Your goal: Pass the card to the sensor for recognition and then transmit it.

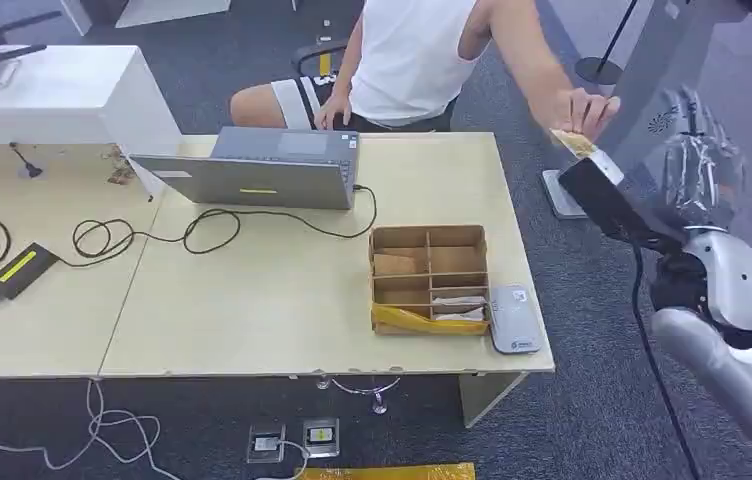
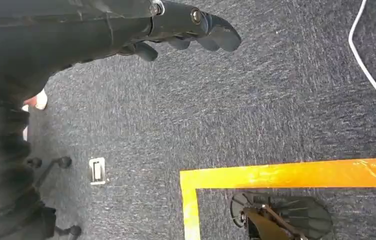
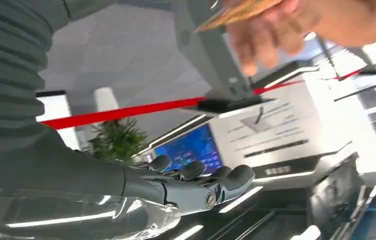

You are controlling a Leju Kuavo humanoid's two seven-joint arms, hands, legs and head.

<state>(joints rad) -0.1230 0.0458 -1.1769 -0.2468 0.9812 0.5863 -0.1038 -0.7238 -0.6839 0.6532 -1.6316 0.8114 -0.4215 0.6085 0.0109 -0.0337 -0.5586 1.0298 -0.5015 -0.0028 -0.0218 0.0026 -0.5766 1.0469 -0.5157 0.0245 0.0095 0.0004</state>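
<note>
Right hand [image 1: 697, 165], fingers spread and empty, rises off the table's right end; a person's hand [image 1: 584, 112] pinches the tan card [image 1: 574, 143]. Left hand [image 2: 186, 27] hangs open, empty. Compartmented cardboard box [image 1: 430, 277] holds cards near the flat grey sensor [image 1: 514, 318].

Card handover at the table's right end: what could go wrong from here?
1. The person's hand holds the card to the left of the raised right hand, whose fingers look empty; any further arm movement might bump the person.
2. The card looks pinched by its edge and could drop onto the carpet, well off the table.
</note>
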